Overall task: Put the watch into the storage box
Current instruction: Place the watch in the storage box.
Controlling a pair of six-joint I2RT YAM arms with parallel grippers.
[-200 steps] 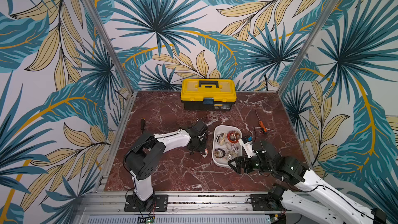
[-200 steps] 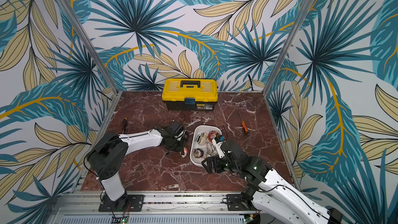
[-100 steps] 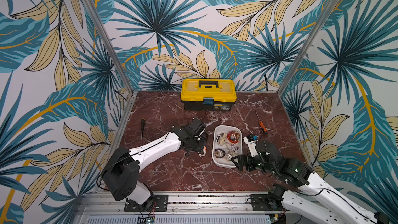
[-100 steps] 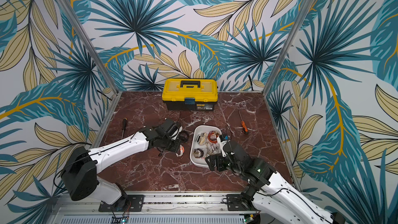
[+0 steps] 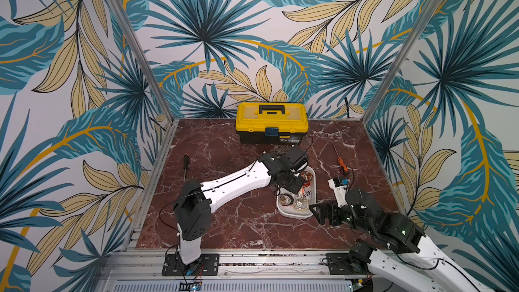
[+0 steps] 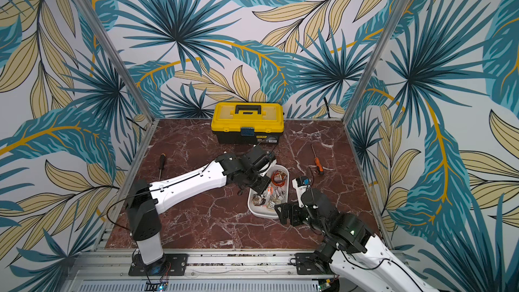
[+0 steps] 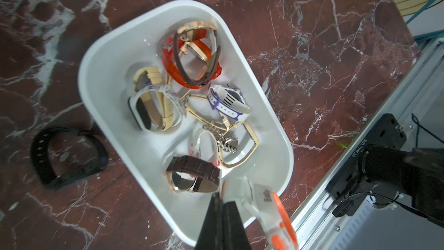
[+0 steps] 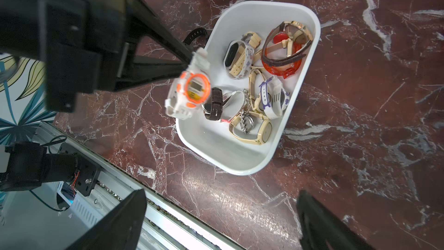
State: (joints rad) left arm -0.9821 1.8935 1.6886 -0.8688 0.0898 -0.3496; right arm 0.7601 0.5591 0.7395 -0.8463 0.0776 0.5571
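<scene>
Palm-leaf wallpaper surrounds a red marble bench [image 5: 224, 220], with a yellow-lidded toolbox [image 5: 271, 122] at the back. Reaching across, the left arm [image 5: 236, 183] covers the far end of the white storage box [image 8: 240, 157] in both top views. There the left gripper [image 8: 192, 56] is pinched tight on one strap end of the white-and-orange watch [image 8: 189, 90]. It hangs over the box's rim, long axis running down from the pinch, dial turned to the right wrist camera. The left wrist view cuts off its lower strap. Near the box, the right gripper [image 8: 222, 191] gapes wide and holds nothing. Other watches [image 7: 199, 56] lie inside the box. A black band [image 7: 67, 155] lies on the bench just beside it.
</scene>
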